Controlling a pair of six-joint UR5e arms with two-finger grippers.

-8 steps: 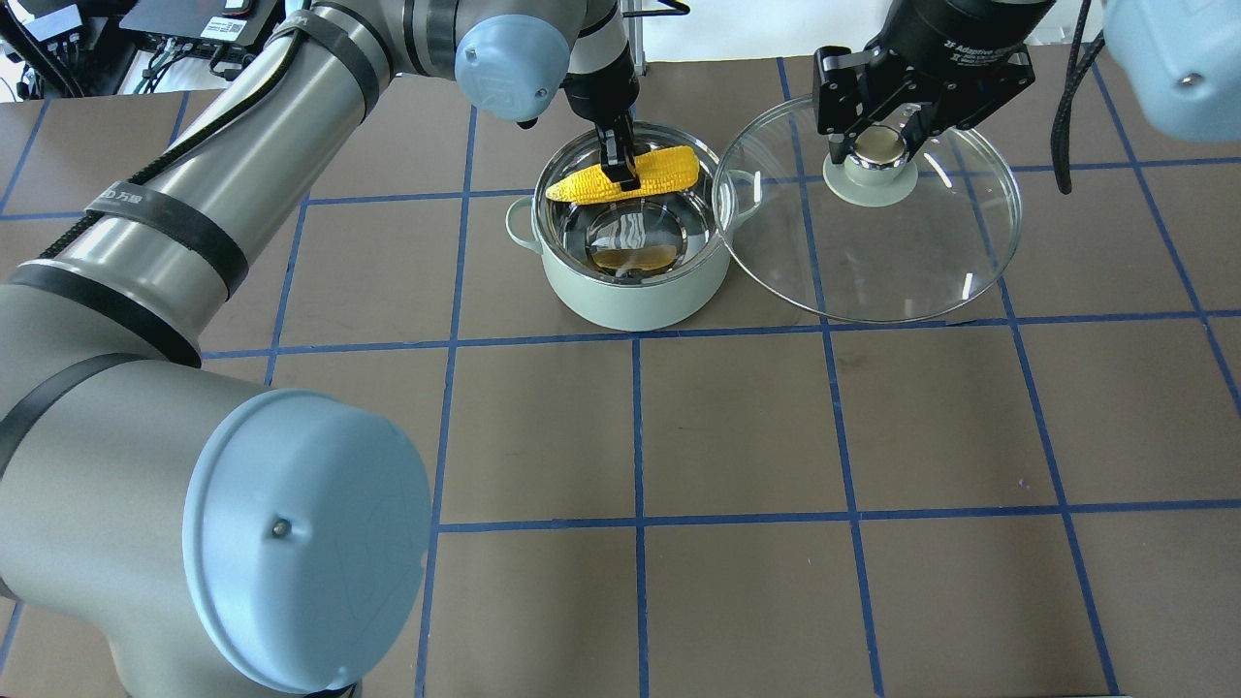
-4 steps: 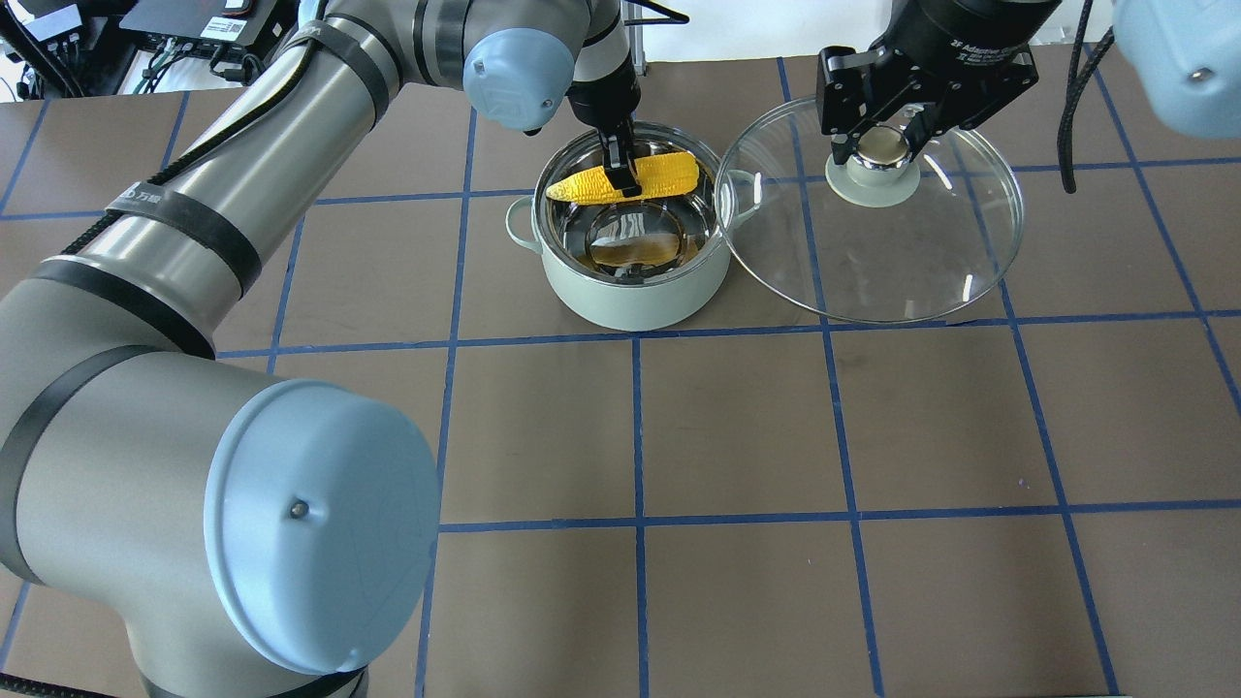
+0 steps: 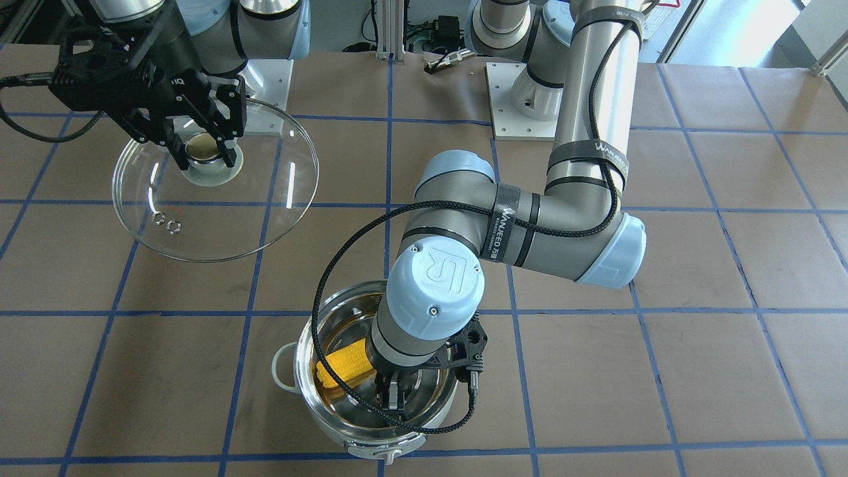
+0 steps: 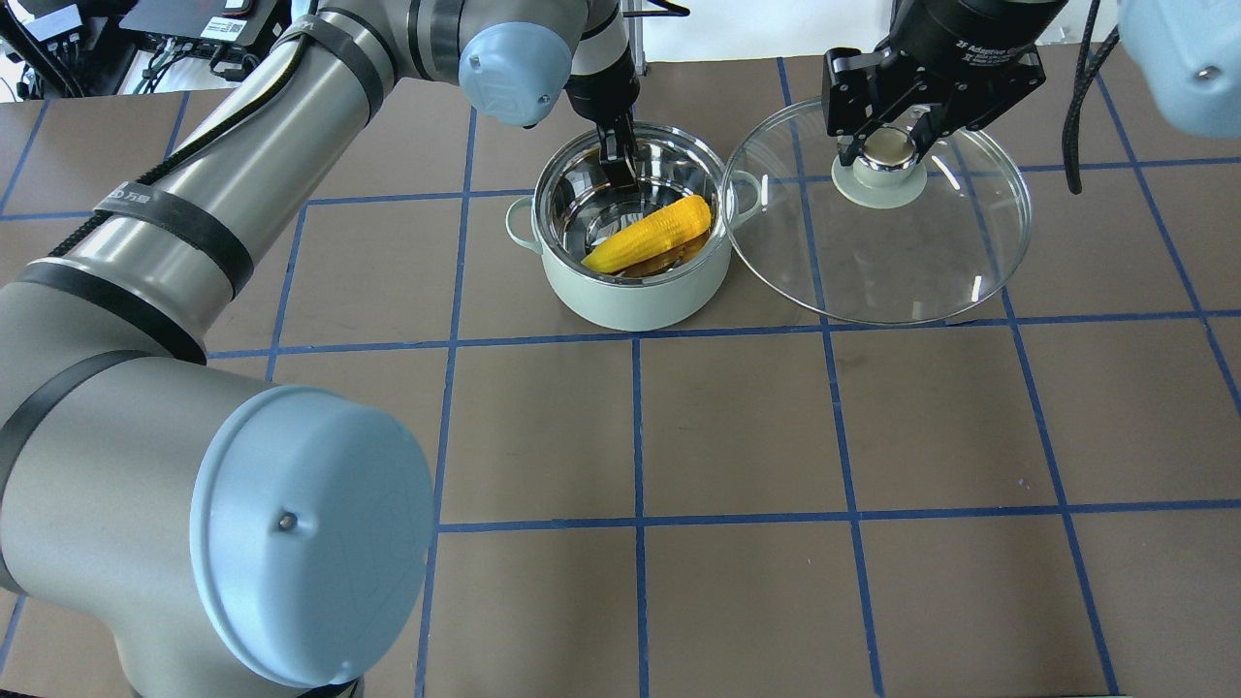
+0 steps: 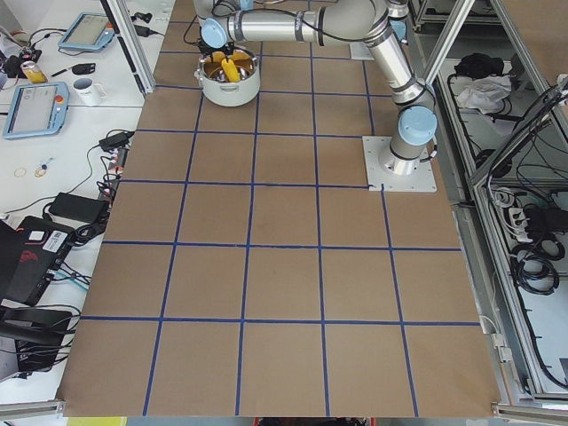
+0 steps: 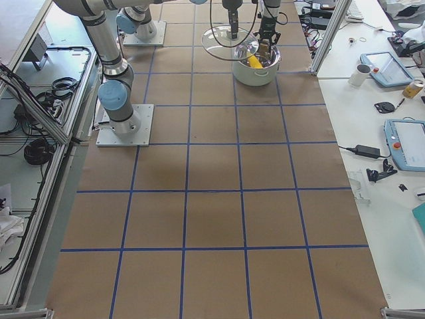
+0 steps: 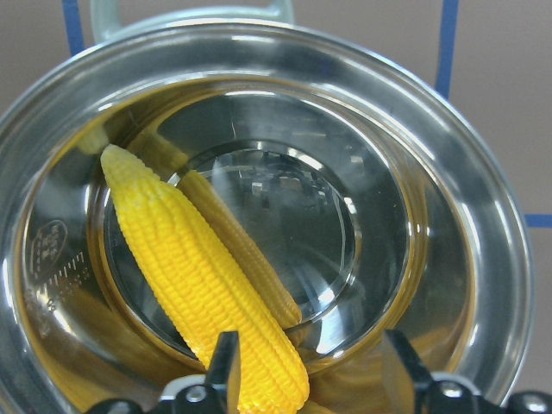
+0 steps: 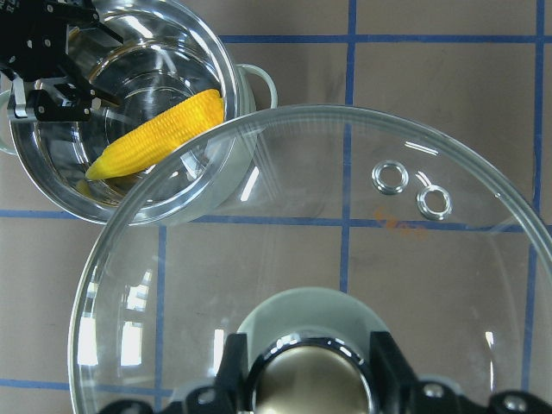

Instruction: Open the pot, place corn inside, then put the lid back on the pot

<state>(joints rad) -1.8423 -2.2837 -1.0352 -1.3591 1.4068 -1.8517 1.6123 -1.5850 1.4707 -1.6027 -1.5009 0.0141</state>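
The pale grey-green pot [image 4: 630, 301] stands open at the table's far middle. The yellow corn [image 4: 648, 234] lies slanted inside it, free of any grip, and also shows in the left wrist view [image 7: 198, 285] and the right wrist view [image 8: 159, 134]. My left gripper [image 4: 618, 165] is open and hangs inside the pot's far rim, above the corn's thick end [image 7: 309, 358]. My right gripper [image 4: 890, 145] is shut on the beige knob of the glass lid [image 4: 873, 262]. It holds the lid in the air just right of the pot, and the lid's edge overlaps the pot's right handle.
The brown table [image 4: 737, 436] carries a grid of blue tape lines. My left arm's wrist [image 3: 434, 278] hangs over the pot in the front-facing view. Side benches with tablets and cables [image 5: 53, 98] lie beyond the table's far edge.
The left gripper has opened and let go of the corn, which dropped from the pot's far rim to the pot's floor. The lid and right gripper shifted slightly right.
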